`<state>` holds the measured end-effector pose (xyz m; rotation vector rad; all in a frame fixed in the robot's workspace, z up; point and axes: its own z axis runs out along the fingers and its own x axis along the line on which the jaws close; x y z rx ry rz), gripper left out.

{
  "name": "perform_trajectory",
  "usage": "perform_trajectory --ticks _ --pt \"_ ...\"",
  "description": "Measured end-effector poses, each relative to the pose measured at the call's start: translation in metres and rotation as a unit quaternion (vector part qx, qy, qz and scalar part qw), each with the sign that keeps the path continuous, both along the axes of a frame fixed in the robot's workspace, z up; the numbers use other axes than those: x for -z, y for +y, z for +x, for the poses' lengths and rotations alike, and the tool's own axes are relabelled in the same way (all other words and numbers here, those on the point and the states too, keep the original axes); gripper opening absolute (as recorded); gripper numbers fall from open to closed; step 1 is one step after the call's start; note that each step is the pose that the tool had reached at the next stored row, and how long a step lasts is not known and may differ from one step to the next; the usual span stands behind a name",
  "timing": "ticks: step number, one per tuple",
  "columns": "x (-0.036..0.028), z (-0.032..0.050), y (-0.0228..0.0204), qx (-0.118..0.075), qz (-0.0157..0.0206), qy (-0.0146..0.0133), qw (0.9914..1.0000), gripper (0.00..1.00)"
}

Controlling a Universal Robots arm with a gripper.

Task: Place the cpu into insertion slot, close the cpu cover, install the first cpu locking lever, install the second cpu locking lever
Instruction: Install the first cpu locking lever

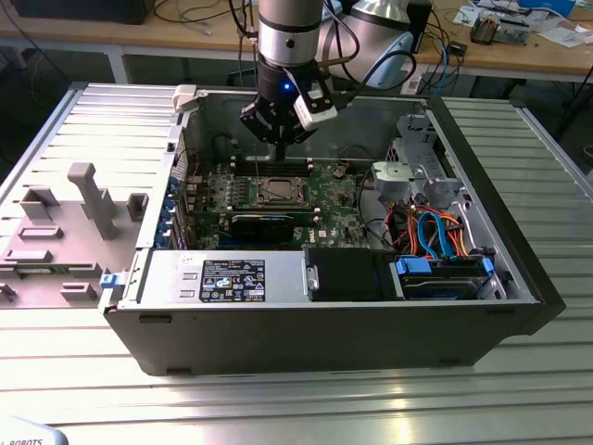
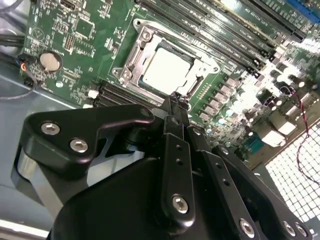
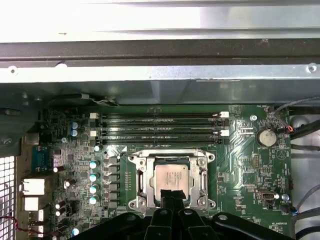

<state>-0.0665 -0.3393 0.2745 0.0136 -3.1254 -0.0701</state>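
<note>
Cpu [image 3: 170, 178] sits in slot [image 3: 150, 196] mid-board, cover [image 3: 139, 172] down around it. Tool [image 2: 176, 100] hovers at socket edge, fingers together, empty. Lever step seems in hand; needs precise hooking.

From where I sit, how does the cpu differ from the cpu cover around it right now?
The cpu is a solid flat square with a pale silver-grey top; the cpu cover is an open metal frame with a square window. The cpu is the smaller and shows through that window, while the cpu cover surrounds it and reaches out to the corner screws. Both lie flat on the green motherboard, below the long memory slots. The pincer hovers by their edge.
</note>
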Motion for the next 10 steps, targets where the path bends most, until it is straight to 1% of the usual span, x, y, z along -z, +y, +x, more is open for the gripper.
perform_trajectory --ticks 1,2,10 --pt "0.0000 0.0000 0.0000 -0.008 0.0000 0.0000 0.99997 0.11" --pt "0.0000 0.0000 -0.0001 -0.011 0.0000 0.0000 0.99993 0.11" --pt "-0.0001 -0.0002 -0.0001 -0.012 0.0001 -0.0001 0.99992 0.11"
